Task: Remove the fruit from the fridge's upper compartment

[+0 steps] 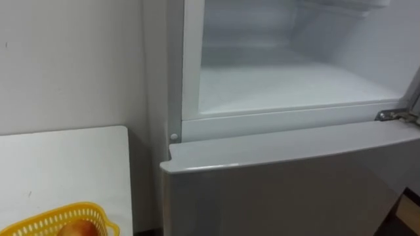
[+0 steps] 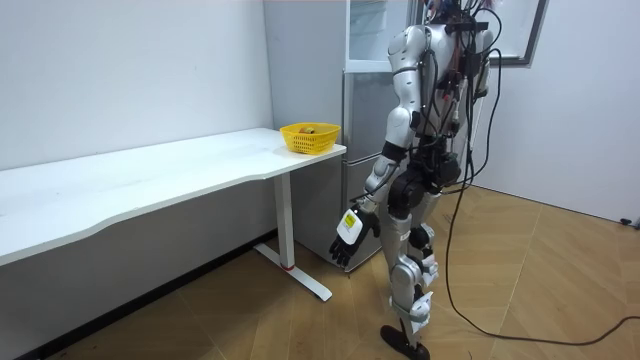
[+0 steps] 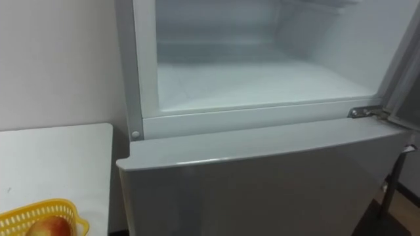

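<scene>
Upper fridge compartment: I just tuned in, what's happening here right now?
The robot stands facing the tall silver fridge, next to the end of the white table. The upper fridge compartment is open, and the part in view looks bare. The grey lower door is shut. The left hand hangs at the robot's side, holding nothing. A yellow plastic basket with a reddish fruit in it sits on the table.

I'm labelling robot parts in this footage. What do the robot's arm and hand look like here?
In the room view, the left arm is made of glossy silver-white rounded shells with darker joints between them. The left hand is black, with a small white tag on its back that carries a yellow mark.
</scene>
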Robot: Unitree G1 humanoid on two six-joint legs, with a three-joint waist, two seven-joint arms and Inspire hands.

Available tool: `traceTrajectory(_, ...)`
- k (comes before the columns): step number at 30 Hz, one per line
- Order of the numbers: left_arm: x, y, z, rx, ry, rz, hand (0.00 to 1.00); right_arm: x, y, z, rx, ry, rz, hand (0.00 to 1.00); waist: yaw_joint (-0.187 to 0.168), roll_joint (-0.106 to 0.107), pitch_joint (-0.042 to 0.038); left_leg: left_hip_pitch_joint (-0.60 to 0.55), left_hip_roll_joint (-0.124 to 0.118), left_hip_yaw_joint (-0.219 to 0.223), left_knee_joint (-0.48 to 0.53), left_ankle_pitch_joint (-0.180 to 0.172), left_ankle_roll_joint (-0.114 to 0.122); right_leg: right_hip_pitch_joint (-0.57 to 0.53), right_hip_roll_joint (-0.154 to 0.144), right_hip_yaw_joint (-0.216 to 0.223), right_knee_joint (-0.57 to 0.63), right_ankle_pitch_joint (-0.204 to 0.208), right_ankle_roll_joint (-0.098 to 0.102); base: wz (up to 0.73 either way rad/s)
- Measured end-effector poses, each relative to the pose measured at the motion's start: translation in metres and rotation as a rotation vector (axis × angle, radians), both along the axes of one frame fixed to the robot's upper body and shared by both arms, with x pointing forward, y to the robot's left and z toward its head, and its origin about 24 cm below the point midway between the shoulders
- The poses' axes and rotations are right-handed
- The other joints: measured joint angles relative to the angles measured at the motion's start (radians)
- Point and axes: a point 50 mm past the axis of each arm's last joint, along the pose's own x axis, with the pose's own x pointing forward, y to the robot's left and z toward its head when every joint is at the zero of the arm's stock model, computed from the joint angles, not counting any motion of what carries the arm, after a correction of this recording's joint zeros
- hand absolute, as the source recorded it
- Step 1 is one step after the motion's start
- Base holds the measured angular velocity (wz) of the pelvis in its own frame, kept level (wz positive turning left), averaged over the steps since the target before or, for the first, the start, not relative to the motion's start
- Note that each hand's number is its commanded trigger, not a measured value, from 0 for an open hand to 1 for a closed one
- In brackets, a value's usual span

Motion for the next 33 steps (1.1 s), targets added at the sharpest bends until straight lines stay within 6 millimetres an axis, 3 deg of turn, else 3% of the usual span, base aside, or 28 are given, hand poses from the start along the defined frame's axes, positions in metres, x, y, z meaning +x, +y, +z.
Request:
traceTrajectory(7, -0.001, 0.003, 0.001, 0.016, -0.015, 0.022, 0.0, 0.013, 0.023, 0.001, -0.194, 0.301, -0.044, 0.0, -0.016, 0.001, 0.0002, -0.001, -0.002, 0.014, 0.001, 0.002, -0.003, -0.016, 0.002, 0.018, 0.019, -0.004, -0.003, -0.06)
traceTrajectory(11, -0.001, 0.003, 0.001, 0.021, -0.016, 0.025, 0.0, 0.018, 0.036, 0.007, -0.222, 0.357, -0.016, 0.0, -0.025, 0.0, 0.0003, -0.003, -0.007, 0.013, 0.001, 0.002, -0.003, -0.03, 0.003, 0.032, 0.034, -0.006, -0.003, -0.11)
traceTrajectory(15, -0.001, 0.002, 0.001, 0.027, -0.027, 0.023, 0.0, 0.024, 0.049, 0.001, -0.317, 0.443, -0.001, 0.0, -0.037, 0.0, 0.0006, 0.002, -0.008, 0.01, 0.002, 0.002, -0.003, -0.03, 0.011, 0.046, 0.037, -0.002, -0.008, -0.12)
traceTrajectory(18, 0.002, 0.001, 0.001, 0.037, -0.037, 0.013, 0.0, 0.023, 0.055, -0.005, -0.389, 0.5, -0.002, 0.0, -0.024, -0.002, 0.0018, 0.008, -0.009, 0.011, 0.001, 0.002, -0.003, -0.036, 0.016, 0.056, 0.051, -0.002, -0.01, -0.17)
traceTrajectory(21, 0.001, 0.0, 0.001, 0.048, -0.044, 0.006, 0.0, 0.026, 0.068, 0.002, -0.415, 0.507, 0.046, 0.0, -0.02, -0.008, 0.0054, 0.005, -0.015, 0.011, 0.0, 0.002, -0.003, -0.058, 0.022, 0.071, 0.067, -0.004, -0.011, -0.29)
traceTrajectory(27, -0.004, -0.002, 0.0, 0.053, -0.042, 0.007, 0.0, 0.034, 0.093, 0.0, -0.471, 0.526, 0.134, 0.0, -0.044, -0.024, 0.0143, 0.003, -0.015, -0.052, 0.005, -0.003, 0.004, -0.059, 0.044, 0.086, 0.06, 0.005, -0.025, -0.15)
traceTrajectory(33, -0.001, -0.008, -0.002, 0.034, -0.038, -0.029, 0.0, 0.036, 0.109, 0.002, -0.527, 0.544, 0.176, 0.0, -0.052, -0.02, 0.0123, -0.013, -0.011, -0.102, 0.021, -0.007, 0.012, -0.06, 0.054, 0.08, 0.043, 0.013, -0.034, -0.02)
